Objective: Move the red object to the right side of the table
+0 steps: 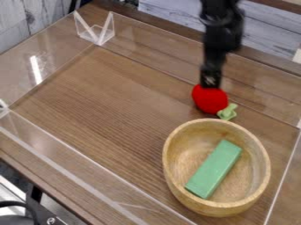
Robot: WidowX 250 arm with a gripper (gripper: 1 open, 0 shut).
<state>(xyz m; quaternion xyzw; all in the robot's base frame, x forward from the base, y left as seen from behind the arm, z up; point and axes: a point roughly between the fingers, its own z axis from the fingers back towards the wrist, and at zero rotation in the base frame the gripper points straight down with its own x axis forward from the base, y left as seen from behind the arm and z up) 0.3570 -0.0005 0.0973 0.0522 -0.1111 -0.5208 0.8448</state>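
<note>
The red object lies on the brown wood-grain table toward its right side, just behind the bowl, with its pale green leafy stub pointing to the front right. My gripper hangs straight down from the dark arm, directly above the red object's top and slightly blurred. It is open and holds nothing. The red object rests free on the tabletop.
A round light-wood bowl stands at the front right with a green rectangular block inside it. Low clear acrylic walls border the table. A small clear stand sits at the back left.
</note>
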